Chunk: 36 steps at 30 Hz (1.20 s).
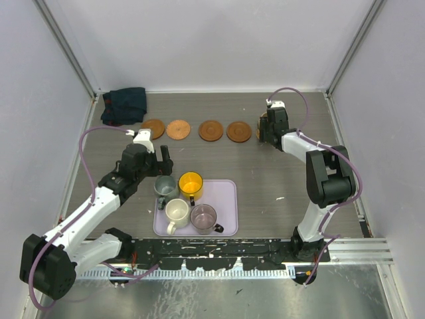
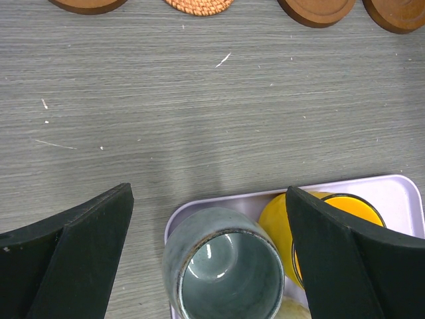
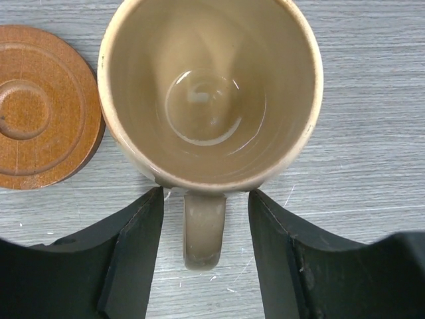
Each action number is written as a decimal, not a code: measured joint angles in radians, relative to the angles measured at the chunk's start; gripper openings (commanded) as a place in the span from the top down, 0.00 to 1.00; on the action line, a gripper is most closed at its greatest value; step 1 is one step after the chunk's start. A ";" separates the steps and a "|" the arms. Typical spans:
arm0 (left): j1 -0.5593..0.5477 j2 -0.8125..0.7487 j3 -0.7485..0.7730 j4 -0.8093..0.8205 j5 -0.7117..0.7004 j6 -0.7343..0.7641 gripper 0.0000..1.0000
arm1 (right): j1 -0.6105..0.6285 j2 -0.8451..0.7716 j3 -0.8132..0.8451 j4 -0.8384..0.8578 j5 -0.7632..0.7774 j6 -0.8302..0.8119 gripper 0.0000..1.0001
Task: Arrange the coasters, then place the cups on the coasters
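Observation:
Four round brown coasters point(image 1: 153, 128) point(image 1: 178, 129) point(image 1: 210, 130) point(image 1: 239, 131) lie in a row across the back of the table. At the row's right end stands a tan cup point(image 3: 209, 93); what lies under it is hidden. My right gripper point(image 3: 206, 199) is open, its jaws on either side of the cup's handle point(image 3: 204, 229) with a gap on each side. My left gripper point(image 2: 207, 193) is open above the grey-green cup point(image 2: 222, 266). That cup stands in a lavender tray point(image 1: 226, 193) with the yellow cup point(image 1: 191, 183), the cream cup point(image 1: 177, 211) and the mauve cup point(image 1: 204, 216).
A dark folded cloth point(image 1: 124, 105) lies in the back left corner. White walls close in the table on three sides. The right arm point(image 1: 322, 176) reaches from the near edge to the back right. Bare table lies between the coaster row and the tray.

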<state>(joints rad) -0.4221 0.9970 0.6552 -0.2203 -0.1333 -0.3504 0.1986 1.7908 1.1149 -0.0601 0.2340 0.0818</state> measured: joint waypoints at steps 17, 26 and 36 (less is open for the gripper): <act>0.000 -0.002 -0.002 0.000 0.000 0.000 0.01 | 0.000 -0.083 -0.070 -0.032 0.011 0.008 0.44; 0.000 -0.015 -0.002 -0.001 0.001 0.000 0.01 | 0.000 -0.094 -0.103 -0.043 0.026 0.021 0.45; 0.000 -0.027 -0.007 -0.001 0.004 0.000 0.01 | 0.000 -0.125 -0.113 -0.042 0.056 0.027 0.45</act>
<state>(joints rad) -0.4221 0.9703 0.6479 -0.2214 -0.1291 -0.3504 0.1989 1.6657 1.0019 -0.1024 0.2901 0.1089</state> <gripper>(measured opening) 0.991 0.550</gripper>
